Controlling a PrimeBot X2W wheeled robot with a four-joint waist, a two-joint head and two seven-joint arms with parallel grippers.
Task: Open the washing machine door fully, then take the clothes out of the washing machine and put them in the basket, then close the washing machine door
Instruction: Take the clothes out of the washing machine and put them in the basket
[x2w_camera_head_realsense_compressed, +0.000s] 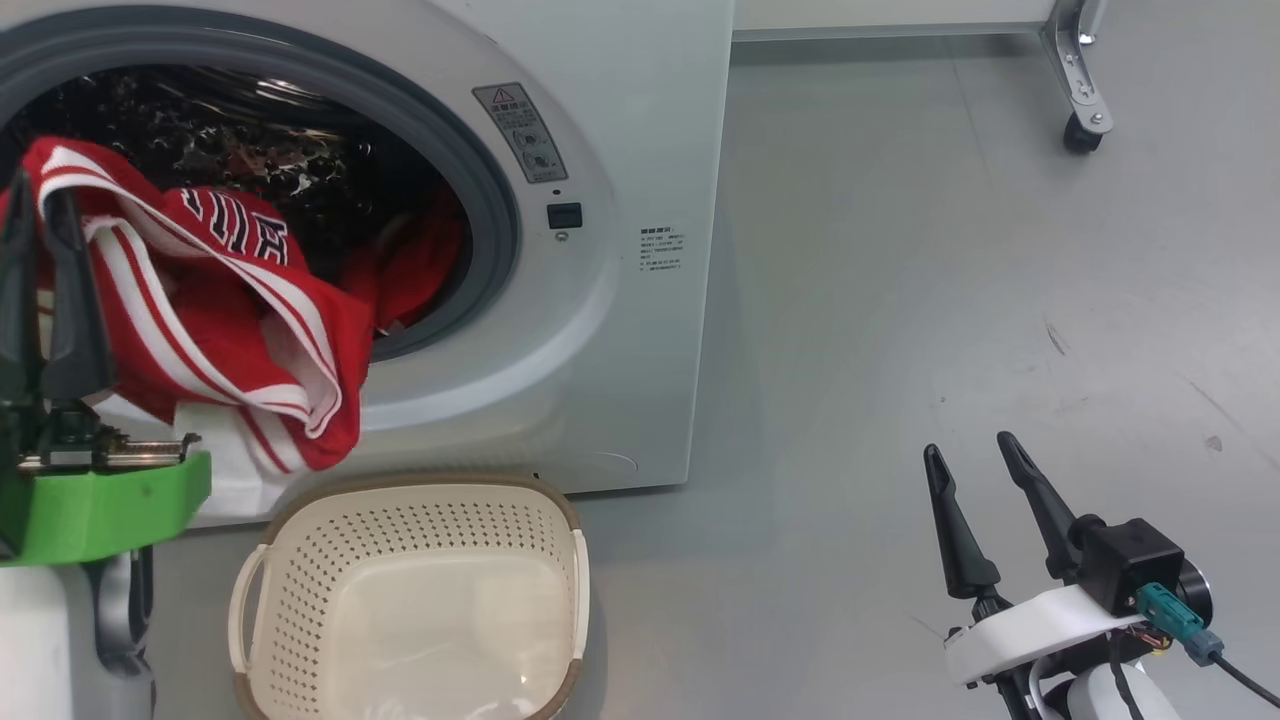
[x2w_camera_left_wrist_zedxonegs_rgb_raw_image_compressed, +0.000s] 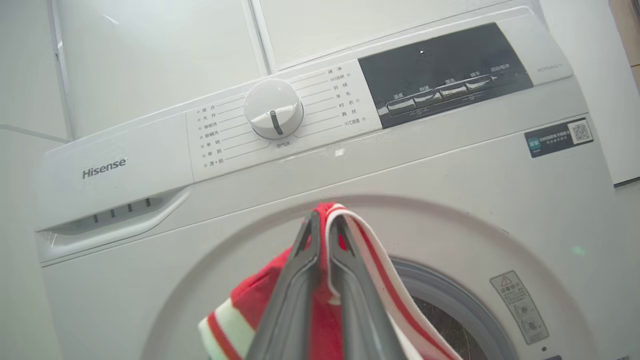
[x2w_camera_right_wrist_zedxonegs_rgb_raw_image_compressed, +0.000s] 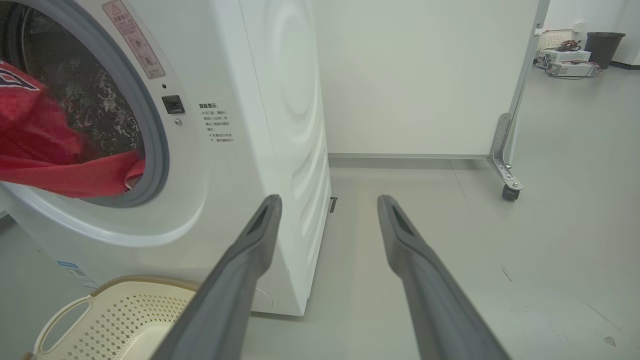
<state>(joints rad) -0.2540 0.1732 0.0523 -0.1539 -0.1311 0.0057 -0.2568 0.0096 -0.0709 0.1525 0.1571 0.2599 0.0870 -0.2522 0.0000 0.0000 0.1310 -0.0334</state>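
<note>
Left hand (x2w_camera_left_wrist_zedxonegs_rgb_raw_image_compressed: 323, 219) is pinching the clothes (x2w_camera_head_realsense_compressed: 230, 330), which are draping downward out of the washing machine (x2w_camera_head_realsense_compressed: 640, 150) above the basket (x2w_camera_head_realsense_compressed: 430, 481); right hand (x2w_camera_head_realsense_compressed: 968, 448) is hovering spread, empty.

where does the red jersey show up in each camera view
head view: red jersey at left, spilling out of the washing machine, pinched by the left gripper.
left wrist view: bottom centre, clamped between the fingers.
right wrist view: far left, hanging over the grey door seal.
shared landmark: the warning sticker beside the opening.
</note>
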